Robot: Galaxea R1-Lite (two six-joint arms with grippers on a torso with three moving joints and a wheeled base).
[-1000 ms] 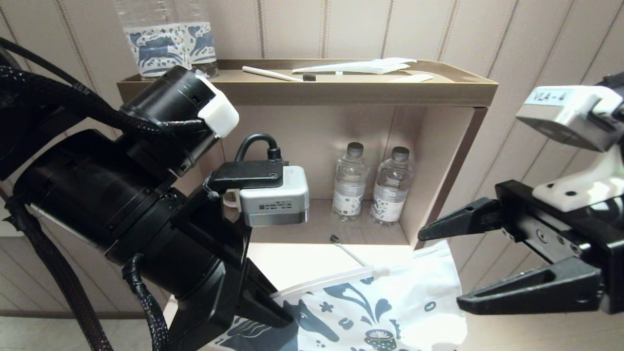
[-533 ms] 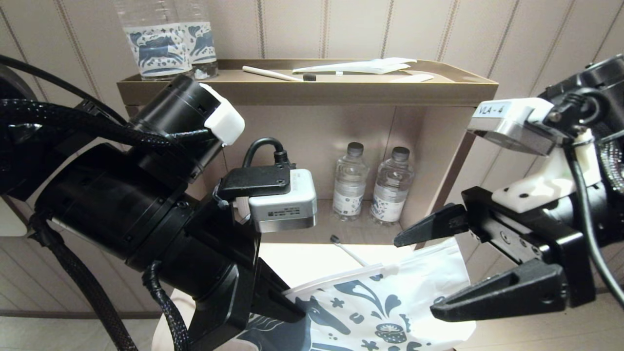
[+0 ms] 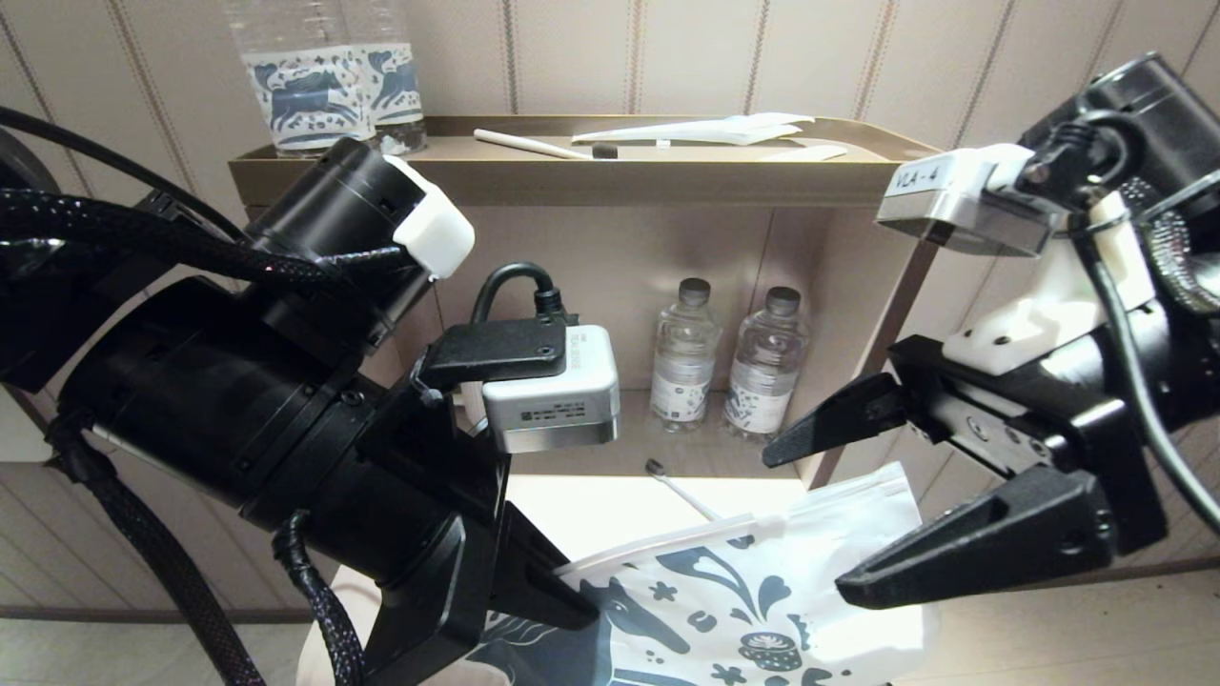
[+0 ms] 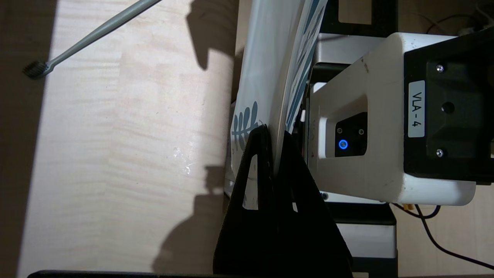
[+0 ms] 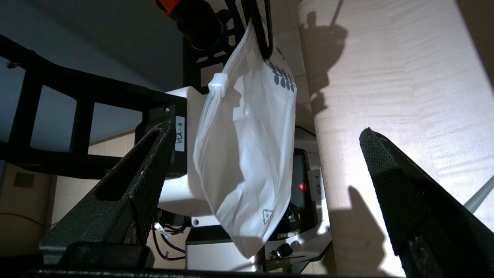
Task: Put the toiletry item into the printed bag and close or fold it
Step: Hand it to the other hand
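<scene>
The left pincer (image 4: 274, 154) is clamped on the edge of the flat white plastic bag printed with dark blue horse and leaf motifs (image 3: 753, 595), holding it off the pale wooden table (image 3: 591, 505). Behind it the slim pale-handled toothbrush (image 3: 679, 488) lies on the table — dark head toward two small clear water bottles (image 3: 729, 357) in the shelf. The right pincer (image 3: 810, 510), tagged "VLA-4", gapes wide beside the bag.
</scene>
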